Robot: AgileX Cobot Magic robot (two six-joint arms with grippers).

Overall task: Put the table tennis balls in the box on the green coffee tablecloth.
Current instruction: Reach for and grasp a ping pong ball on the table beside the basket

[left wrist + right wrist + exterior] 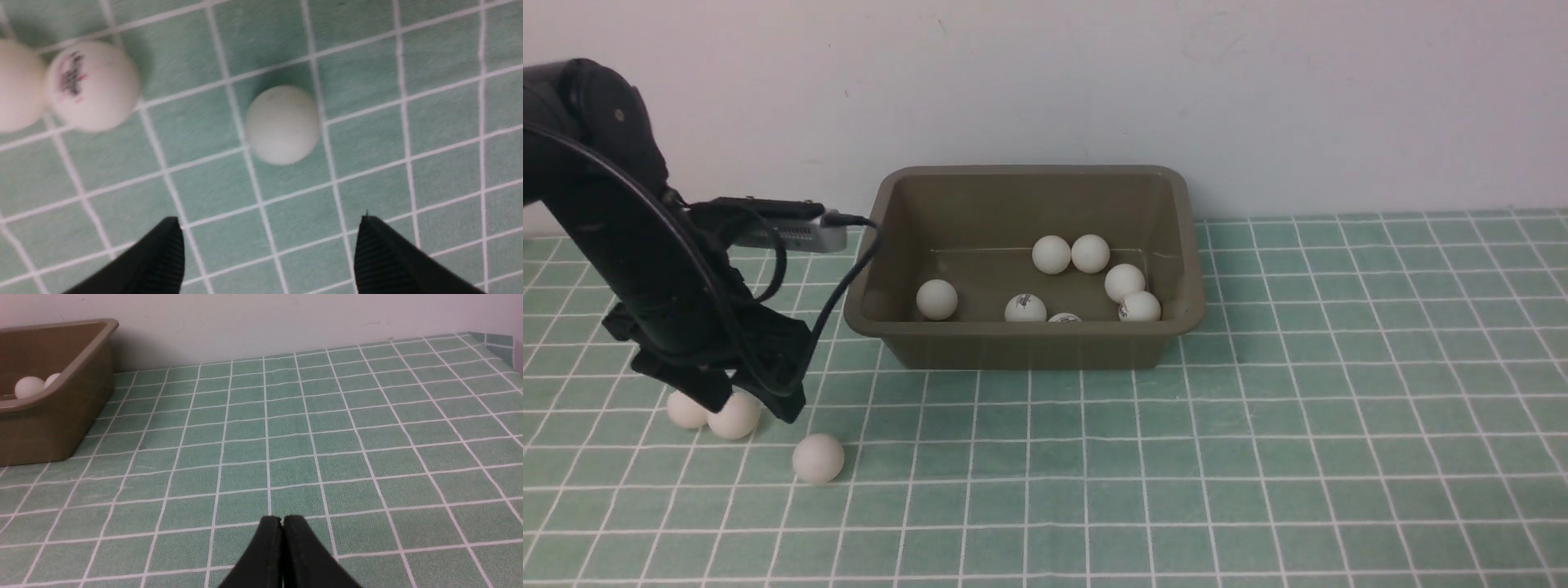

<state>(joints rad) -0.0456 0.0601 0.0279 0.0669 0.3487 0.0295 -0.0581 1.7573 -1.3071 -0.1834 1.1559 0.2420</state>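
The olive-brown box (1029, 347) stands on the green tablecloth (1258, 457) by the back wall and holds several white balls (1052, 254). Three balls lie on the cloth to its front left: two touching (737, 416), one apart (818, 458). My left gripper (747, 404) hangs open and empty just above the touching pair. In the left wrist view the lone ball (282, 123) lies beyond the open gripper (269, 228), and the pair (92, 85) lies off to one side. My right gripper (282, 520) is shut and empty above bare cloth; it is out of the front view.
A white wall runs close behind the box. The box's corner (53, 416) with two balls inside shows in the right wrist view. The left arm's cable (849, 278) hangs beside the box's left wall.
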